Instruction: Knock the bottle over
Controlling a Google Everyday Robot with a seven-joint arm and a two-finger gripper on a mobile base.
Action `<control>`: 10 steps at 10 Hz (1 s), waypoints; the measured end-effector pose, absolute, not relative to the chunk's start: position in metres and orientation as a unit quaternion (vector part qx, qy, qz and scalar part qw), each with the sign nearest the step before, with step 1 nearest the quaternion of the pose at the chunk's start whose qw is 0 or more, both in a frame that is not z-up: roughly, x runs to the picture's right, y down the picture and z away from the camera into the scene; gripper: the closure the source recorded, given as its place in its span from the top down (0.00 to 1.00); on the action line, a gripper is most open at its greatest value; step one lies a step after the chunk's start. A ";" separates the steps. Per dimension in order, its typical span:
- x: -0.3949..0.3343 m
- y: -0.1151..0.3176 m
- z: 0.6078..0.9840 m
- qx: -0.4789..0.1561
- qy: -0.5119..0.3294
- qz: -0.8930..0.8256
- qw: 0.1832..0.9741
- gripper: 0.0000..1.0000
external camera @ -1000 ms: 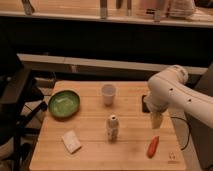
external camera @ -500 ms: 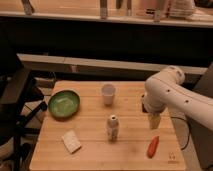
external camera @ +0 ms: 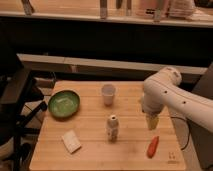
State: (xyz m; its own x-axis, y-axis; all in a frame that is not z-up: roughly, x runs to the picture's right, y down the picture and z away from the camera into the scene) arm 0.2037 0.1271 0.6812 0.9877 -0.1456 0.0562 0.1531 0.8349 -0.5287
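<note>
The bottle [external camera: 113, 128] is small and whitish with a narrower neck and a white cap. It stands upright near the middle of the wooden table [external camera: 90, 150]. My gripper [external camera: 152, 121] hangs at the end of the white arm [external camera: 175, 97], to the right of the bottle and apart from it by a clear gap. It points down well above the table top.
A white paper cup [external camera: 108, 94] stands behind the bottle. A green bowl [external camera: 64, 103] sits at the left. A white sponge-like block [external camera: 71, 141] lies at the front left. A carrot [external camera: 153, 146] lies at the front right, below the gripper.
The arm and gripper have shifted slightly left, toward the bottle. The bottle still stands upright in the same place.
</note>
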 end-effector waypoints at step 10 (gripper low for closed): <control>0.195 0.124 0.684 -0.273 -0.015 -0.090 0.958 0.34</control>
State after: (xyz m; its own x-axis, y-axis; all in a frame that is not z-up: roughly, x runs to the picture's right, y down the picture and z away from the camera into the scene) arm 0.1951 0.1244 0.6839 0.9835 -0.1634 0.0775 0.1797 0.8349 -0.5202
